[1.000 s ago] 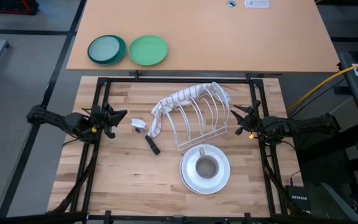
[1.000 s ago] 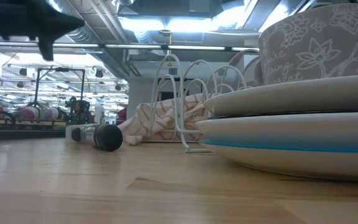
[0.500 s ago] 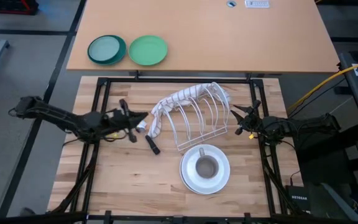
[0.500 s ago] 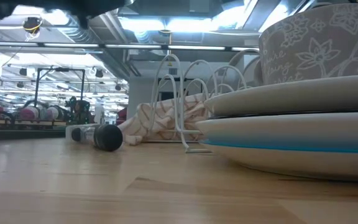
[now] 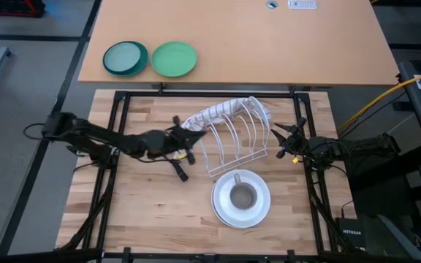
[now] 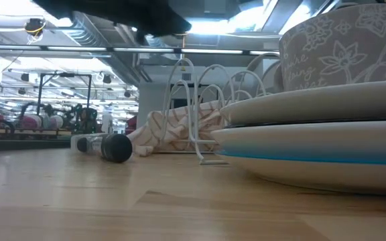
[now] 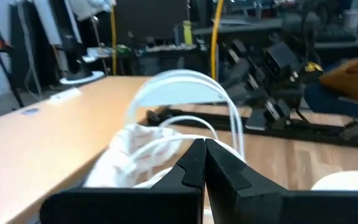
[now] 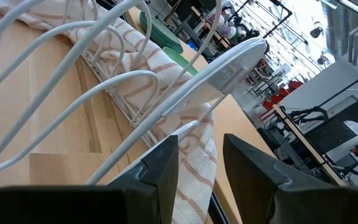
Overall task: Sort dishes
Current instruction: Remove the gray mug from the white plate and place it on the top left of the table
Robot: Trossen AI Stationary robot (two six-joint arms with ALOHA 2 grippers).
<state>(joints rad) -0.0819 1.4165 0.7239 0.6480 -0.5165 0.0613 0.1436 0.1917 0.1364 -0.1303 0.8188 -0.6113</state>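
A stack of round plates [image 5: 241,199], white on top and light blue below [image 6: 313,144], lies near the table's front edge. A small grey patterned cup [image 5: 243,196] stands on top of it and also shows in the low view [image 6: 344,50]. My left gripper [image 5: 194,140] is shut and raised above the table, just left of the white wire rack [image 5: 232,139] and close to the striped towel [image 5: 218,113] draped over the rack. In the left wrist view its fingers [image 7: 204,158] meet before the towel [image 7: 129,155]. My right gripper [image 5: 275,140] is open and empty at the rack's right side.
A black-handled tool [image 5: 179,170] lies on the table below my left arm. A teal plate [image 5: 126,58] and a bright green plate [image 5: 174,58] sit on the far tan table. Bare wood shows at the table's front left.
My left arm has reached from the table's left edge toward the right, over the black-handled tool, up to the rack and towel. My right arm has kept still. The plates, cup, rack and towel have not moved.
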